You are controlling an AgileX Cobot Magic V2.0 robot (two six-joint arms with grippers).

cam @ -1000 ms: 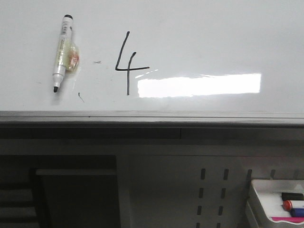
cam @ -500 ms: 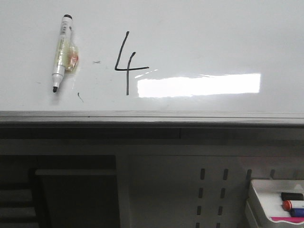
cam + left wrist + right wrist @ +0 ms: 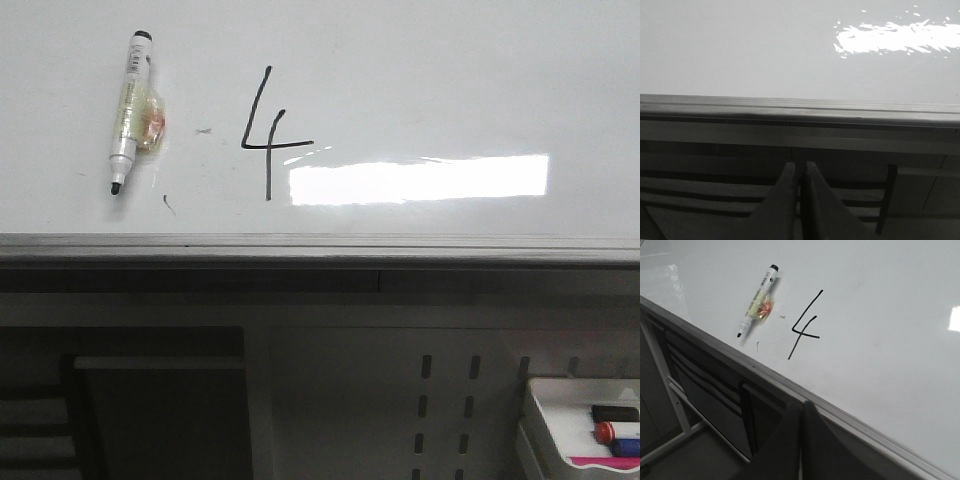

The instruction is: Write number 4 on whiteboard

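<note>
Holding both my left gripper [image 3: 799,200] and right gripper [image 3: 800,440] with jaws closed on nothing, I am hanging below the whiteboard [image 3: 450,80]. The number 4 [image 3: 265,135] is drawn, so I am judging the risk to be brushing its ink or knocking the uncapped marker [image 3: 130,110].

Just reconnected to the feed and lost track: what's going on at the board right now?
Nothing is being handled at this moment. A thin black hand-drawn number 4 is already on the large glossy white whiteboard. The uncapped white marker with a black tip lies on the board to the left of the digit, with no fingers on it. Both the left gripper and the right gripper are shut and empty, below the board's grey metal rim.
</note>
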